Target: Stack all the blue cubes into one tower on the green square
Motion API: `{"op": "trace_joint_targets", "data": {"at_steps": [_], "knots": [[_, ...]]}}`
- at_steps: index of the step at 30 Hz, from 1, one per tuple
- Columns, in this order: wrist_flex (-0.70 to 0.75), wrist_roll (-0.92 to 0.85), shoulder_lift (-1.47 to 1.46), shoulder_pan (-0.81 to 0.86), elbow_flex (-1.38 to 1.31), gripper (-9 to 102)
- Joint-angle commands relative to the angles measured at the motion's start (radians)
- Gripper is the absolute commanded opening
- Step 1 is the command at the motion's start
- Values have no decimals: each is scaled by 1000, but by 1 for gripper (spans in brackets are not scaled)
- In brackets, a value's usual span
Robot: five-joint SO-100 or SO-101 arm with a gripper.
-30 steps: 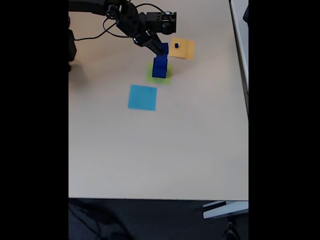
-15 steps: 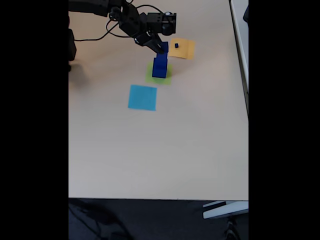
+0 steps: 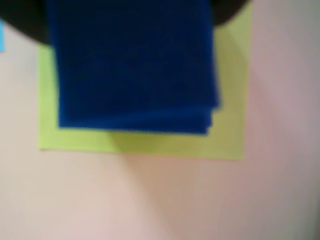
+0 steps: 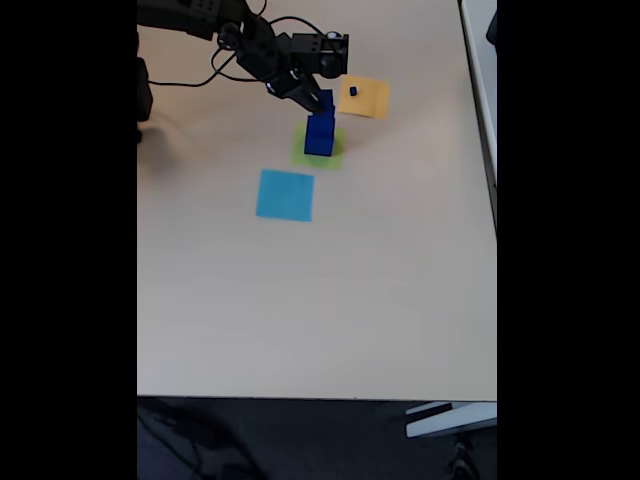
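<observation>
fixed view looks down from high above, far off; wrist view, blurry, seemingly points straight down, very close. both share the green square (image 3: pixel 150 142) (image 4: pixel 334 152).

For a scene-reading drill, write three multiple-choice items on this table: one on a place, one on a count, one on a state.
1. Where does the tiny dark-blue cube sit?
A. flat orange-yellow paper square
B. flat light-blue paper square
C. bare table

2. How many paper squares lie on the beige table?
A. two
B. three
C. four

3. The stack of dark-blue cubes on the flat lime-green paper square is:
A. toppled
B. upright
C. hanging in the air

Key: 1 A, it rests on orange-yellow; 2 B, orange-yellow, green, light blue; 3 B, it stands on the green square in the fixed view.
</observation>
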Motion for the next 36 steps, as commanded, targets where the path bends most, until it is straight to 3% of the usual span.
{"op": "trace_joint_targets", "data": {"at_steps": [1, 36], "knots": [[-41, 6, 6, 6, -2, 0], [-80, 9, -2, 12, 20, 3]]}}
